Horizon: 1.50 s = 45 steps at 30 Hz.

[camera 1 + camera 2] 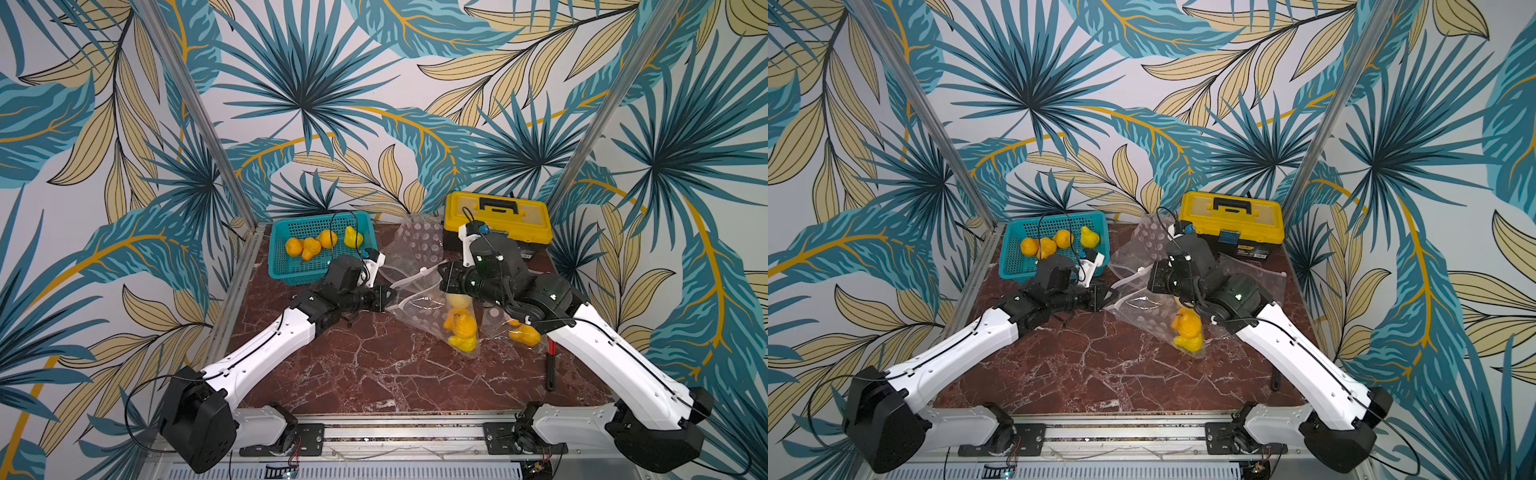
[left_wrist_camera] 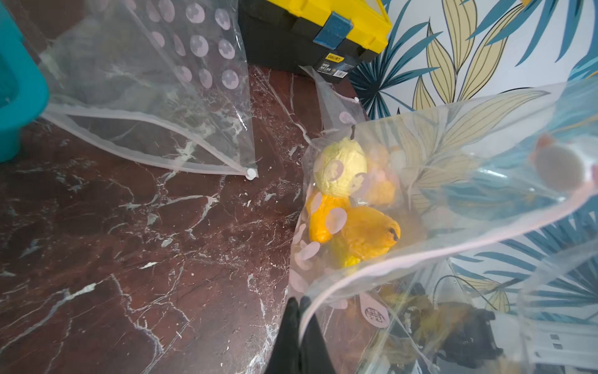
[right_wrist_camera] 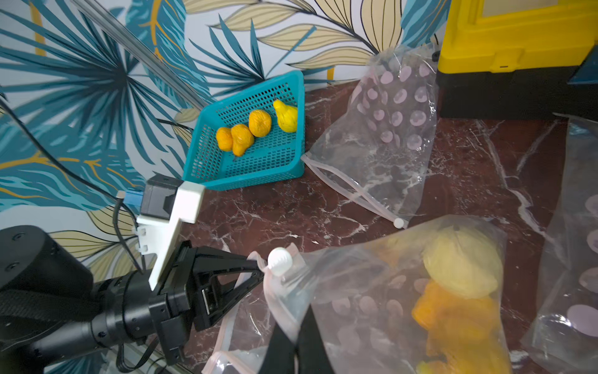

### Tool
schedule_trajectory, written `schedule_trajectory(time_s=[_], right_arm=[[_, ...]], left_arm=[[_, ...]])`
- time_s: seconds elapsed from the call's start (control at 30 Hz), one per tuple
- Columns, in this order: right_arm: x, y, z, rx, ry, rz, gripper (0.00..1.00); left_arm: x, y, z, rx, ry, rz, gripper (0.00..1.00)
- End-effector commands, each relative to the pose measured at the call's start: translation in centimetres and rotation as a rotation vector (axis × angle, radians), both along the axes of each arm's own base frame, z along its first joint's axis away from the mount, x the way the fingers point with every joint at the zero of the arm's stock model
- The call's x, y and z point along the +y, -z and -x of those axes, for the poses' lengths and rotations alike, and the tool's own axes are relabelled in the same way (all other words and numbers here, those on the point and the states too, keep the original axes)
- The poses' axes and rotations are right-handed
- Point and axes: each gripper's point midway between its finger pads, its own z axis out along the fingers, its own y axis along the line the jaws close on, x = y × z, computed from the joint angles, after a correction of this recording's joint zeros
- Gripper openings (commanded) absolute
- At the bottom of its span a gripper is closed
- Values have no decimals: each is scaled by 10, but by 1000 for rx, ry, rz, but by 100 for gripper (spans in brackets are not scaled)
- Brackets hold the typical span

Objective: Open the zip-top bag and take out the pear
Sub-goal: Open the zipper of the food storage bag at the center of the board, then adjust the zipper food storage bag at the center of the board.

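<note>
A clear zip-top bag (image 1: 417, 309) with pale dots hangs between my two grippers over the marble table. Yellow and orange pears (image 1: 459, 328) sit in its lower end, also in the left wrist view as the pears (image 2: 349, 207) and in the right wrist view as the pears (image 3: 459, 291). My left gripper (image 1: 389, 300) is shut on the bag's pink zip strip beside the white slider (image 3: 280, 258); its fingertips (image 2: 293, 311) pinch the strip. My right gripper (image 3: 297, 312) is shut on the bag's rim a little further along. The bag's mouth gapes between the two grips.
A teal basket (image 1: 291, 277) with several pears stands at the back left. A yellow toolbox (image 1: 496, 216) stands at the back right. An empty dotted bag (image 1: 415, 245) lies between them. Another bag holding a pear (image 1: 524, 333) and a red-handled tool (image 1: 550, 361) lie by the right arm.
</note>
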Motion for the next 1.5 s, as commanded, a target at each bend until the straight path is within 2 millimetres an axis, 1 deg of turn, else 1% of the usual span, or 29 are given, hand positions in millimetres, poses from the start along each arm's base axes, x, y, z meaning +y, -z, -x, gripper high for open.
schedule_trajectory(time_s=[0.0, 0.03, 0.13, 0.17, 0.2, 0.23, 0.27, 0.33, 0.37, 0.43, 0.47, 0.5, 0.57, 0.6, 0.63, 0.7, 0.77, 0.8, 0.87, 0.93, 1.0, 1.1, 1.17, 1.2, 1.23, 1.27, 1.33, 1.4, 1.47], right_arm=[[12, 31, -2, 67, -38, 56, 0], [22, 40, -2, 88, -55, 43, 0], [56, 58, 0, 124, -113, 18, 0], [73, 64, 4, 136, -151, 13, 0], [86, 68, 5, 150, -173, 2, 0], [96, 72, 6, 162, -194, -5, 0], [107, 78, 5, 174, -212, -9, 0], [123, 86, 4, 191, -242, -5, 0], [129, 90, 2, 202, -252, -1, 1], [137, 101, -2, 217, -271, 15, 2], [141, 106, -3, 227, -282, 26, 3], [144, 111, -4, 240, -290, 32, 4], [153, 117, -3, 262, -320, 28, 5], [157, 118, -4, 269, -328, 25, 6], [159, 120, -4, 273, -334, 25, 6], [161, 122, -6, 271, -342, 31, 7], [163, 121, -7, 265, -346, 34, 7], [164, 120, -8, 262, -349, 30, 7], [169, 117, -8, 258, -368, 6, 8], [177, 114, -9, 258, -390, -33, 9], [186, 108, -11, 255, -415, -76, 9], [200, 99, -14, 250, -449, -127, 11], [202, 95, -15, 266, -457, -137, 16], [200, 95, -15, 276, -452, -129, 21], [196, 95, -15, 280, -442, -120, 28], [189, 94, -15, 282, -429, -108, 34], [172, 93, -14, 283, -398, -88, 41], [153, 93, -11, 280, -367, -68, 44], [129, 99, -9, 286, -319, -38, 44]], left_arm=[[22, 20, -13, -9, -157, -28, 0], [33, 31, -13, -7, -209, -61, 0], [61, 60, -8, 4, -301, -141, 0], [72, 70, -6, 21, -343, -163, 0], [83, 80, -3, 42, -377, -176, 2], [92, 87, -1, 59, -403, -182, 7], [102, 94, 1, 78, -431, -185, 16], [121, 103, 5, 110, -473, -199, 36], [128, 101, 7, 106, -481, -211, 44], [135, 90, 12, 74, -454, -232, 53], [137, 80, 14, 41, -438, -238, 57], [138, 69, 16, 7, -423, -239, 60], [129, 51, 21, -50, -348, -209, 63], [121, 43, 25, -70, -298, -180, 63], [114, 38, 29, -77, -260, -150, 60], [96, 34, 35, -63, -167, -76, 46], [79, 36, 42, -22, -79, -16, 36], [70, 34, 41, -25, -43, 18, 30], [59, 37, 43, -1, 18, 57, 24], [50, 41, 44, 14, 61, 84, 21], [46, 46, 45, 21, 88, 95, 21], [46, 57, 43, 36, 87, 81, 21], [49, 71, 40, 64, 61, 56, 21], [51, 76, 39, 75, 48, 46, 22], [53, 84, 38, 95, 36, 32, 21], [54, 90, 37, 112, 28, 23, 22], [54, 99, 37, 133, 25, 16, 22], [55, 106, 36, 145, 18, 4, 22], [59, 112, 37, 151, 4, -13, 22]])
